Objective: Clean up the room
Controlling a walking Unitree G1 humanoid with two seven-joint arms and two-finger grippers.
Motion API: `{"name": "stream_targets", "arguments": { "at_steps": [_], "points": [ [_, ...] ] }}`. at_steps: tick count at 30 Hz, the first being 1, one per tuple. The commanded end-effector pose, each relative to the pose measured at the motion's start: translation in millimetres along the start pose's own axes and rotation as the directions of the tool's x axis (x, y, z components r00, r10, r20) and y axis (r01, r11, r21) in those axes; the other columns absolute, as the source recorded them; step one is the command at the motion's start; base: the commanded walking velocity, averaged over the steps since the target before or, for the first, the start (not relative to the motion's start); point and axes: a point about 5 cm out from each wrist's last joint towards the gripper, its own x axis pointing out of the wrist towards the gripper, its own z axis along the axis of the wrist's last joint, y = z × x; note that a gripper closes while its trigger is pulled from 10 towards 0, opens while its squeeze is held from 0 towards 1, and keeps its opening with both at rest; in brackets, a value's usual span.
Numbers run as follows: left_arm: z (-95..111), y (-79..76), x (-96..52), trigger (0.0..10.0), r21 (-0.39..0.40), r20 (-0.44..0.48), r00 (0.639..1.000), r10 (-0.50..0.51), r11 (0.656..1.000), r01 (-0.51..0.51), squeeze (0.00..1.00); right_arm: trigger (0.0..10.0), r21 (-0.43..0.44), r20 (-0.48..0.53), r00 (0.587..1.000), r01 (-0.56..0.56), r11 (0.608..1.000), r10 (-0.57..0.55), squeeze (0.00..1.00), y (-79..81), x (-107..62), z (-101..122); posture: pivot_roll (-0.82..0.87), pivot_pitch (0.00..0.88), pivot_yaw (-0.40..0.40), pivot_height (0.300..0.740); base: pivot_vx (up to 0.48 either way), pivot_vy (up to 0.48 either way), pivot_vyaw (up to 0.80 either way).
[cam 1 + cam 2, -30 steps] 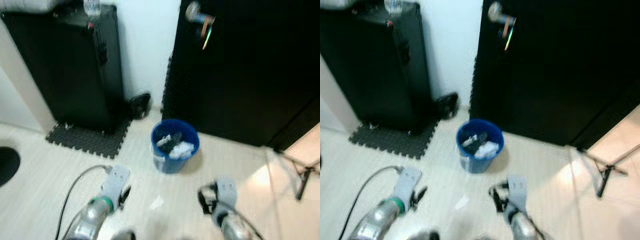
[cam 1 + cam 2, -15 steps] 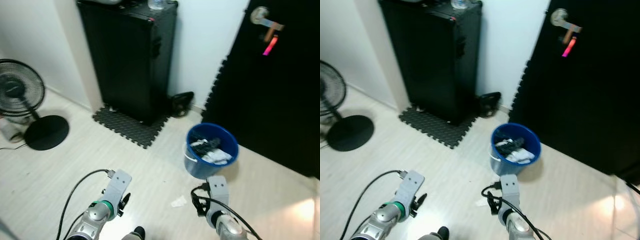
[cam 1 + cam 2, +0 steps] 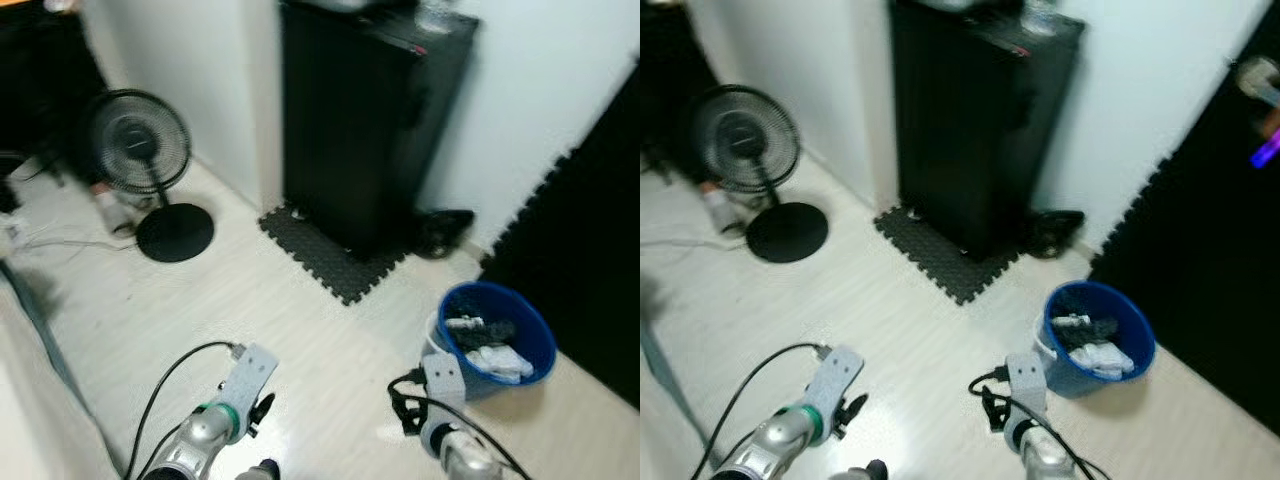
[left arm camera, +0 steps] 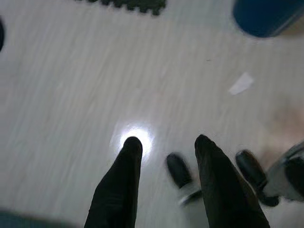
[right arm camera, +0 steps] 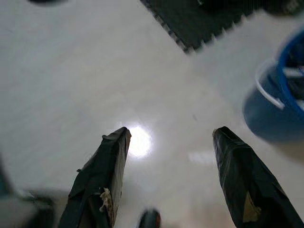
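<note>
Blue plastic, round and open-topped, the waste bucket (image 3: 492,338) stands upright on the pale wood-grain floor (image 3: 300,330), just beside the robot's right arm and near a black door (image 3: 1230,260). Crumpled white and dark scraps (image 3: 485,345) lie inside it, and a thin white bail handle (image 5: 264,90) curves along its outer wall. A small white scrap of paper (image 4: 241,83) lies flat on the floor, apart from the bucket; the left wrist view shows it as an angular sliver whose long axis slants toward the bucket's blurred blue base (image 4: 261,16).

Both arms are held low over the bare floor. The left gripper (image 4: 166,145) has its 2 smooth, tapered black fingers (image 4: 124,185) a modest gap apart with nothing between them. The right gripper (image 5: 171,142) is spread wider, its 2 fingers (image 5: 102,180) wrapped in wrinkled black tape, also holding nothing. A bright round glare sits on the glossy floor near each gripper's tips.

Beyond the bucket, a tall black rectangular cabinet (image 3: 365,120) stands against the white wall on a black foam mat (image 3: 330,260) with jigsaw edges. A dark shoe (image 3: 440,230) lies beside it by the wall. Farther left, a black pedestal fan (image 3: 140,150) with a wire cage rises from a flat round base, with a cable (image 3: 50,240) trailing on the floor nearby.
</note>
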Motion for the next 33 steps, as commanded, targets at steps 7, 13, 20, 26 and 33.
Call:
{"name": "stream_targets", "arguments": {
  "at_steps": [7,13,20,26,33],
  "points": [
    [-6.4,-5.2,-0.2,10.0,-0.012,-0.018,1.000,-0.014,1.000,0.013,0.00,10.0,0.011,-0.047,0.999,0.007,1.000,-0.007,0.00,-1.5,-6.6,-14.4,0.06,0.006,0.013,0.740,0.000,0.000,0.77],
    [-6.0,-5.2,0.0,10.0,-0.011,-0.015,1.000,-0.014,1.000,0.014,0.00,10.0,0.017,-0.043,0.999,0.014,1.000,-0.013,0.00,-2.2,-6.7,-14.1,0.06,0.011,0.013,0.740,0.000,0.000,0.77],
    [-5.0,-5.3,0.4,10.0,-0.014,-0.011,1.000,-0.015,1.000,0.015,0.00,10.0,0.016,-0.040,0.999,0.014,1.000,-0.014,0.00,-2.6,-6.3,-13.1,0.05,0.016,0.010,0.740,0.000,0.000,0.77],
    [-3.9,-5.1,0.8,10.0,-0.015,-0.007,1.000,-0.014,1.000,0.014,0.00,10.0,0.016,-0.036,0.999,0.015,1.000,-0.015,0.00,-3.0,-6.1,-12.3,0.05,0.018,0.010,0.740,0.000,0.000,0.77],
    [-0.4,-4.5,1.2,10.0,0.001,0.018,1.000,-0.012,1.000,0.012,0.00,10.0,0.045,-0.009,1.000,0.025,0.999,-0.024,0.00,-5.1,-6.1,-9.5,0.05,0.018,0.011,0.740,0.188,0.200,0.22]
  ]
}}
